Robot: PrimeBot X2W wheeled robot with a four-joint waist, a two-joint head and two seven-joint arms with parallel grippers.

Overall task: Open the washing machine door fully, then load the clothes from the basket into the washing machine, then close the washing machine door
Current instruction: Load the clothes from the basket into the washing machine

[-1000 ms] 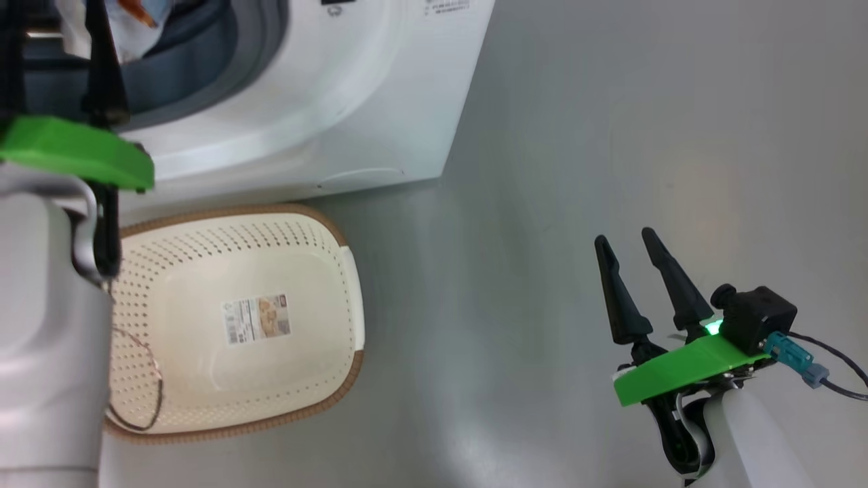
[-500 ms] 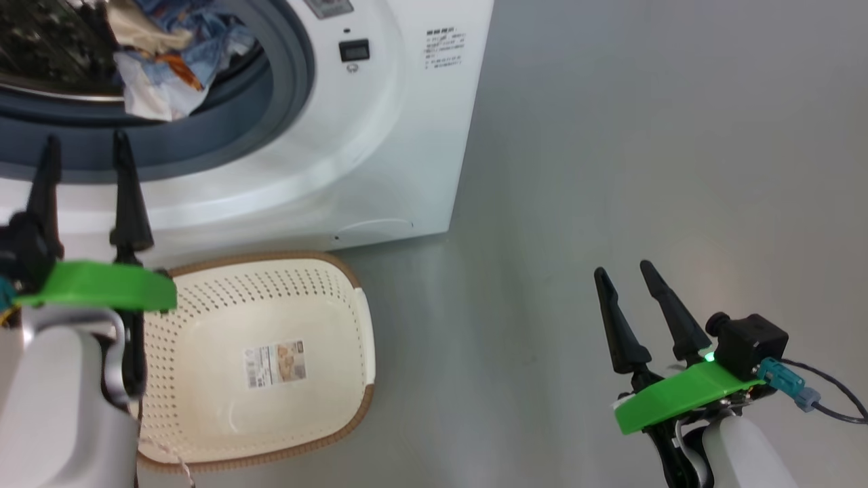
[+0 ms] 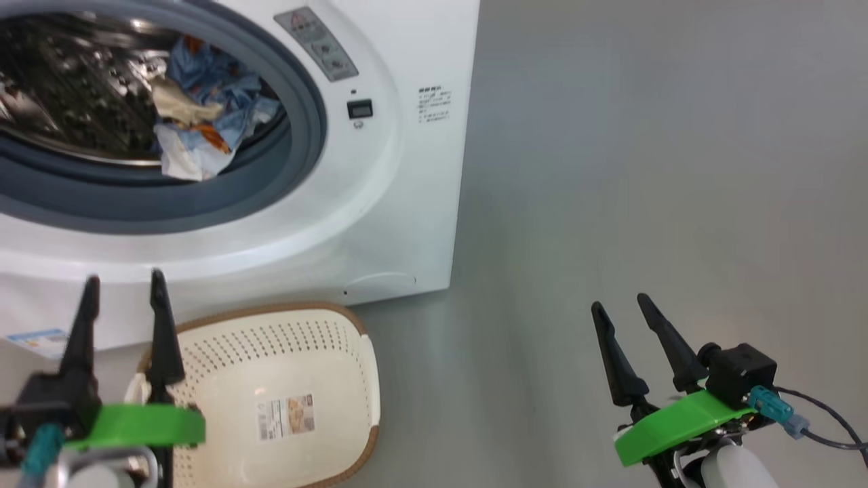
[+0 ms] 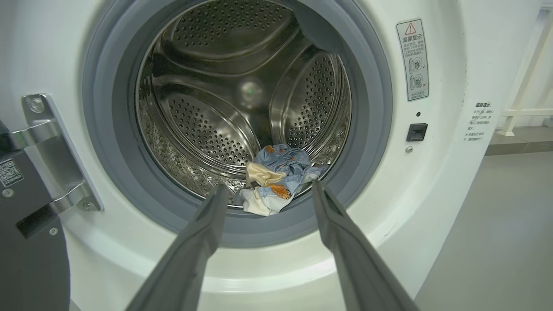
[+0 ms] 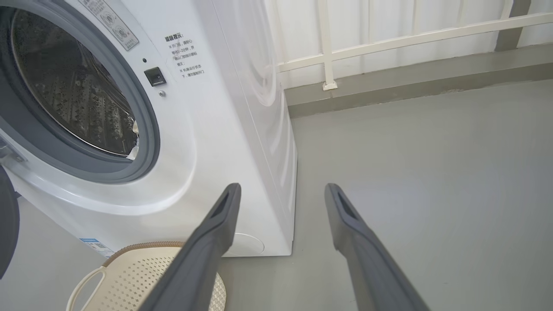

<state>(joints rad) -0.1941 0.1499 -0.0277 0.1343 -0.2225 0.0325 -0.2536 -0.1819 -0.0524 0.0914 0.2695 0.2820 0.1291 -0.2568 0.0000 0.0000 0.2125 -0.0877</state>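
Observation:
The washing machine stands with its drum open. Light-blue and cream clothes lie at the drum's front lip, also in the left wrist view. The washing machine door is swung out at the left on its metal hinge. On the floor in front sits the basket, with nothing in it but its label sticker. My left gripper is open and holds nothing, at the basket's left edge and pointing toward the drum. My right gripper is open over the grey floor to the right, nothing between its fingers.
Grey floor spreads to the right of the washer. In the right wrist view a white railing and a low kerb run behind the machine. The basket sits close against the washer's front.
The head camera has tilted up, bringing more of the drum into view. My left gripper has drawn back from the drum opening to above the basket. The right gripper has risen a little.

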